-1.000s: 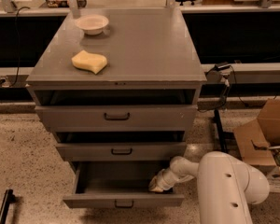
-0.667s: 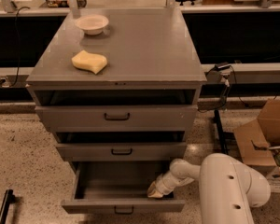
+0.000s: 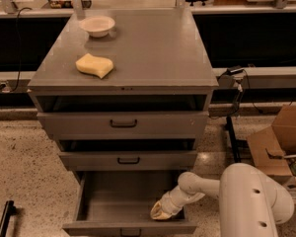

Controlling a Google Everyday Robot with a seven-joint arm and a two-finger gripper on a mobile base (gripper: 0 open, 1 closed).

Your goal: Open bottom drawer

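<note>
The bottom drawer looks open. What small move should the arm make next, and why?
Probably raise the hand up and out of the slim grey metal bottom drawer. That drawer stands pulled far out below the mid-sized grey drawer, its inside floor shows, and the hand sits inside it by the right front corner. Little pulling seems left.

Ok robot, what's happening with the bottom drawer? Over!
Gripper inside bottom drawer, right front corner. Drawer pulled well out. Cardboard box off right, not blocking.
</note>
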